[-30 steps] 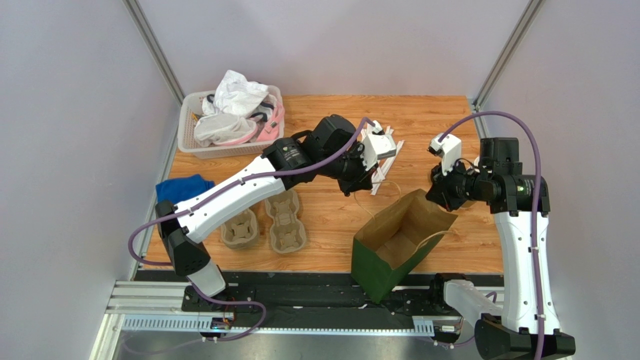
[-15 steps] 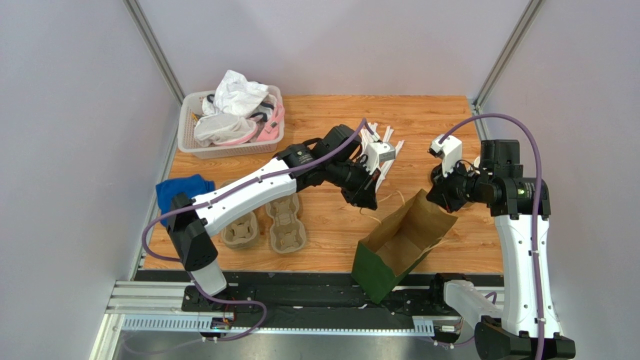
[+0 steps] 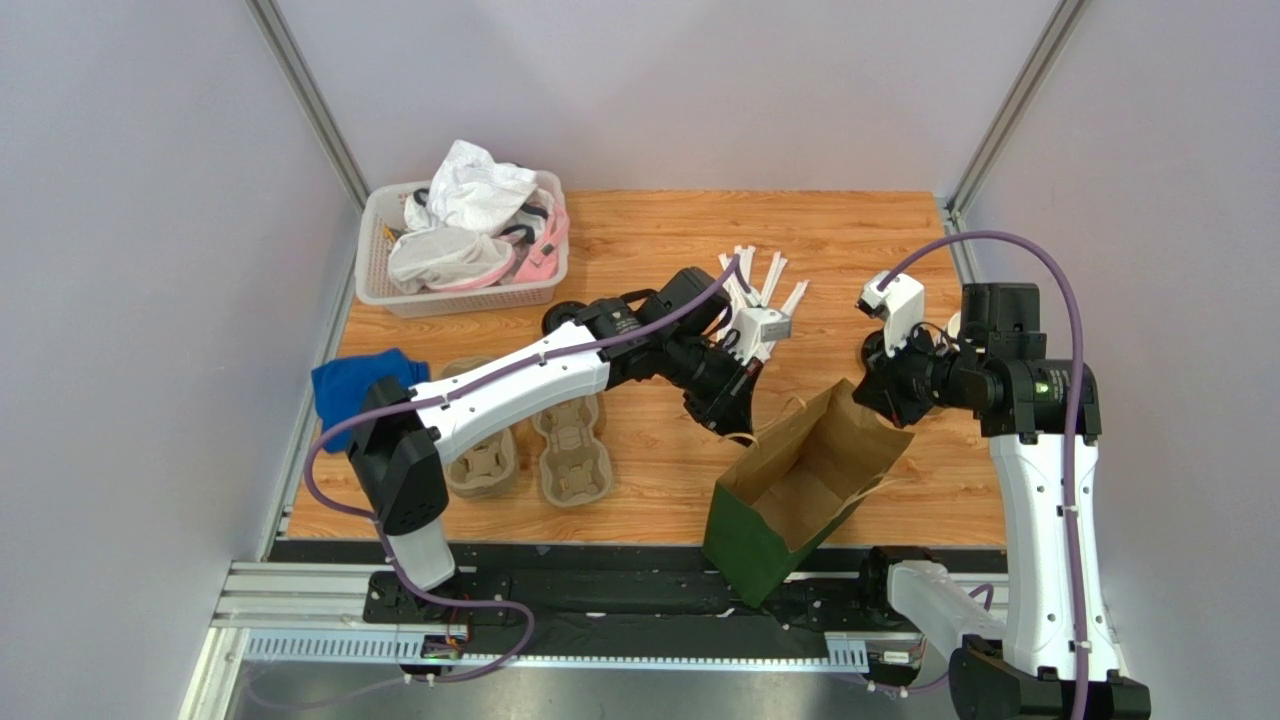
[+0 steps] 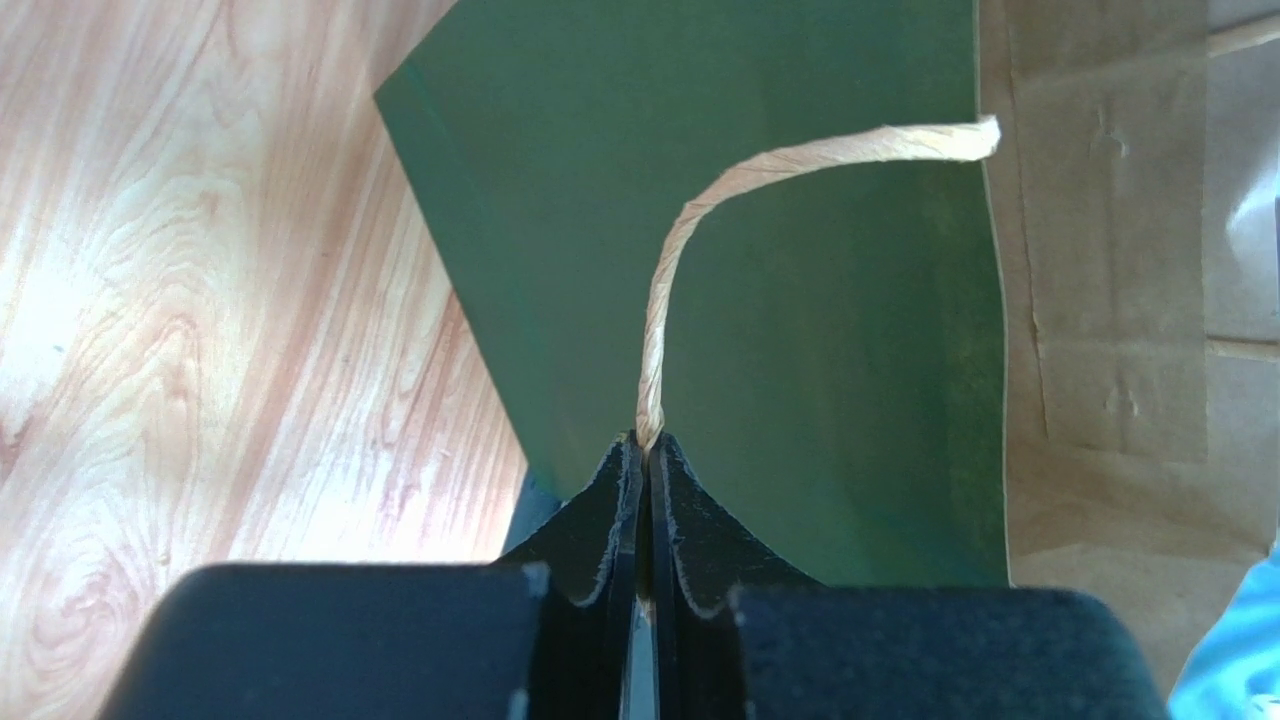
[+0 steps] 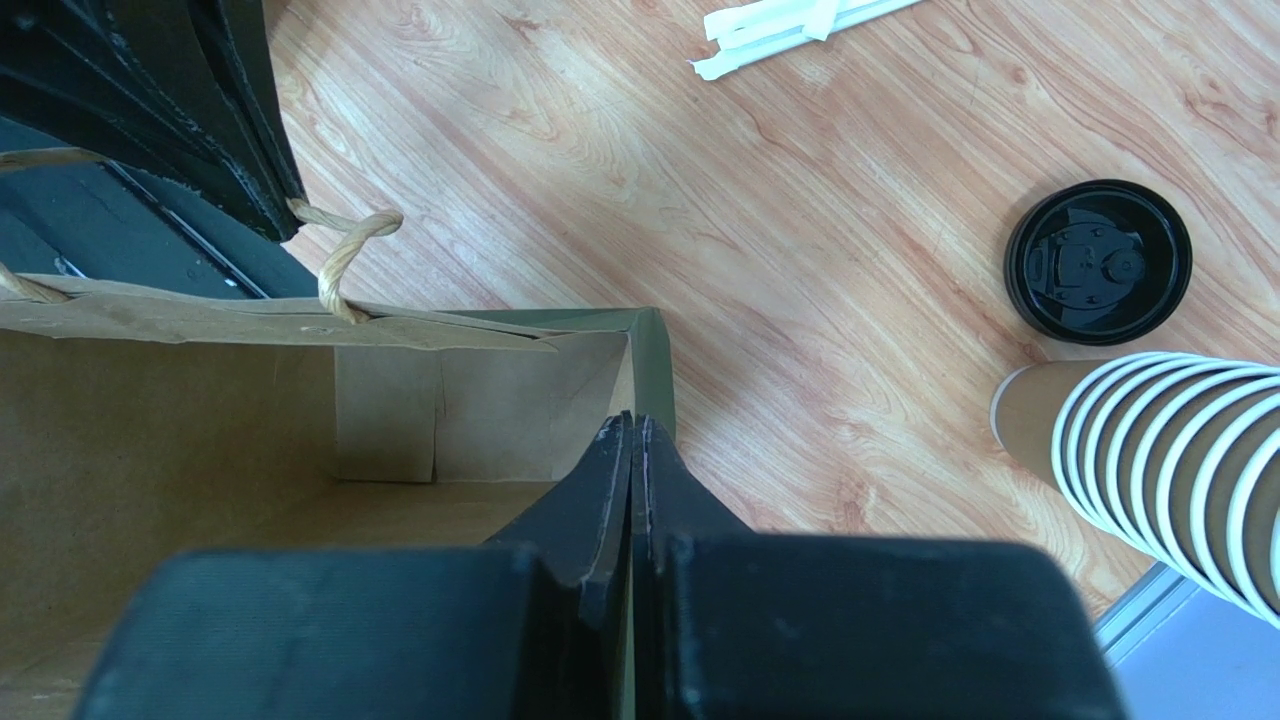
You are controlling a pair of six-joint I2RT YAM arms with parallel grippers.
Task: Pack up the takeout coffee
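The wooden table (image 3: 857, 240) bore a green paper bag (image 3: 751, 533) that touched the left gripper (image 3: 741, 426) and the right gripper (image 3: 887, 402). Just beyond the right gripper lay a black cup lid (image 5: 1097, 263), with a stack of cups (image 5: 1157, 450) lying beside it. White straws (image 3: 759, 293) lay beyond the left gripper. Pulp carriers (image 3: 579, 450), a blue cloth (image 3: 361, 375) and a basket (image 3: 370, 293) sat to its left.
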